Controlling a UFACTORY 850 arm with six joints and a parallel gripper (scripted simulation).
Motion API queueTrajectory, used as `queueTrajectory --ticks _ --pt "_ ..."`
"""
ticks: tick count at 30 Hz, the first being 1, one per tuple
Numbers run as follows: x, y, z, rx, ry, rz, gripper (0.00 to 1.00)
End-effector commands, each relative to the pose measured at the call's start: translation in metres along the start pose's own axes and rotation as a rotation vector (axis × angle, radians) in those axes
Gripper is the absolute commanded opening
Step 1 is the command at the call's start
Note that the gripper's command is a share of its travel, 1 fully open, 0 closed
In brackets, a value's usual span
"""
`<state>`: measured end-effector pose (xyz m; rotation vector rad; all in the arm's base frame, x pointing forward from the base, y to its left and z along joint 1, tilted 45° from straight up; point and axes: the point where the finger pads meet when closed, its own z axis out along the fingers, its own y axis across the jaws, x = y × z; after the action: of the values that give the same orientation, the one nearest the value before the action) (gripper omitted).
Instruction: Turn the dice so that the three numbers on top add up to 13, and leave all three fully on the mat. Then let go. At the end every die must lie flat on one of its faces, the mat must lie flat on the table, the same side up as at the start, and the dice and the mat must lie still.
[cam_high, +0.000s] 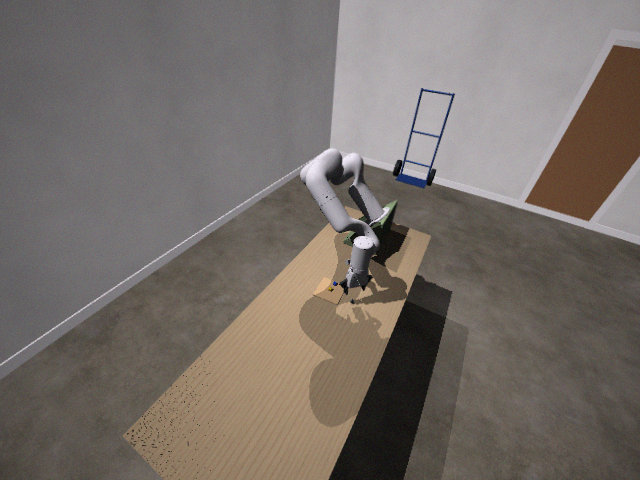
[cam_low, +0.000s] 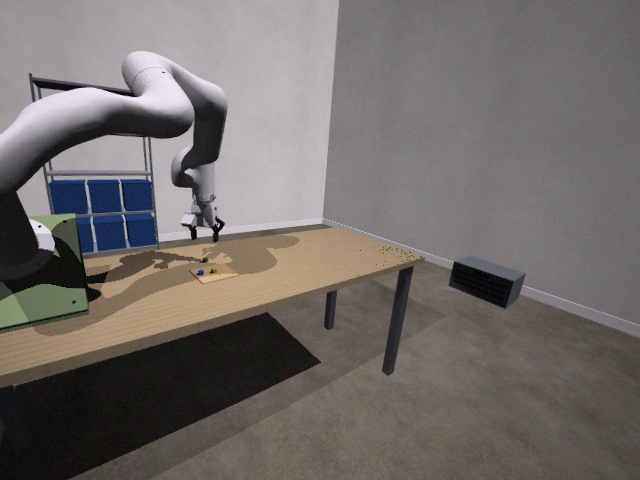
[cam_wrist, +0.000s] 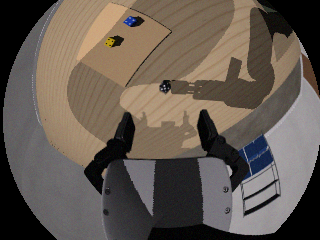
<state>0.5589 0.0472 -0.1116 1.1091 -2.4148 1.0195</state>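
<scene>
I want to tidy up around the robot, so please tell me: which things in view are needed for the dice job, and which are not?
Needed:
- blue die
- yellow die
- black die
- mat

Not needed:
- hand truck
- blue bins
- grey box

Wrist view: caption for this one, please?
Open claw above the table, black die off the mat, blue die and yellow die on it.
</scene>
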Motion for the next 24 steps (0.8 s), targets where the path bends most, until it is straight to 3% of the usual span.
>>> queueTrajectory --ticks 1,13,24 --pt "-0.0002 -0.0001 0.0012 0.012 -0.01 0.144 1.0" --pt "0.001 0.001 0.0072 0.01 -0.012 0.518 1.0" --pt "0.0013 0.0012 0.0083 0.009 -0.013 0.59 1.0"
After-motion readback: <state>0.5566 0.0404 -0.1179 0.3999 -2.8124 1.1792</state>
